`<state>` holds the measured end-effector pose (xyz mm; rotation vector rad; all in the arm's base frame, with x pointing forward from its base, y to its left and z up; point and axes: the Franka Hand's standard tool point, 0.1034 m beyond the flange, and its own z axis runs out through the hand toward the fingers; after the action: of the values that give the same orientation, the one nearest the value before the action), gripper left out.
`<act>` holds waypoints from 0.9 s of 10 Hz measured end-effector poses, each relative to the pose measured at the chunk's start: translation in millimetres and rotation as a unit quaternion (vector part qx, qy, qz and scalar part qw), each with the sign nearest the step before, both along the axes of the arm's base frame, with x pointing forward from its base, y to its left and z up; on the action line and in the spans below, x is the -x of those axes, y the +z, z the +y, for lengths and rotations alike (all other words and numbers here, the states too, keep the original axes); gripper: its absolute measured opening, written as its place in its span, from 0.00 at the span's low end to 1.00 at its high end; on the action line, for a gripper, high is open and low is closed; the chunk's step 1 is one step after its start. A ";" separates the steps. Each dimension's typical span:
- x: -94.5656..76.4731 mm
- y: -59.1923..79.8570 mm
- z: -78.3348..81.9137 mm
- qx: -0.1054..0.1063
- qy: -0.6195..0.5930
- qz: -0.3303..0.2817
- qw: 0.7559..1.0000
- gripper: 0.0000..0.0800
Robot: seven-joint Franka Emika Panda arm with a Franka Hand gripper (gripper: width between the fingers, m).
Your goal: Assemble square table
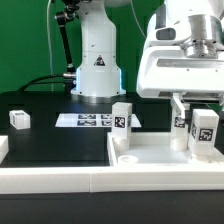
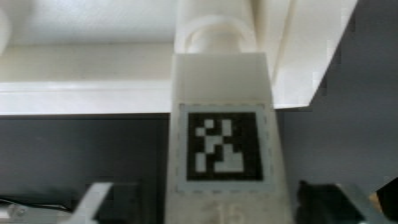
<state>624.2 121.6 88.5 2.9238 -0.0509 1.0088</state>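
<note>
The white square table top (image 1: 150, 158) lies in the foreground of the exterior view. On it, one tagged leg (image 1: 122, 118) stands upright toward the exterior view's left. Two more legs (image 1: 204, 130) (image 1: 181, 124) stand at its right end. My gripper (image 1: 181, 112) hangs over the nearer of those two. In the wrist view a tagged leg (image 2: 219, 140) runs between my fingers (image 2: 98, 200). Dark gaps show on both sides of it, so the gripper (image 2: 222, 208) stands open around the leg without pressing it. A fourth leg (image 1: 20, 119) lies on the black surface at the exterior view's left.
The marker board (image 1: 85, 120) lies flat on the black surface in front of the robot's base (image 1: 97, 70). A long white rail (image 1: 50, 180) edges the near side of the work surface.
</note>
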 end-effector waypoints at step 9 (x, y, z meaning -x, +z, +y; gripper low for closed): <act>-3.1 17.7 -0.4 0.002 0.011 0.013 1.000 0.81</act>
<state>627.3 121.2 106.2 2.9395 -0.0155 0.9719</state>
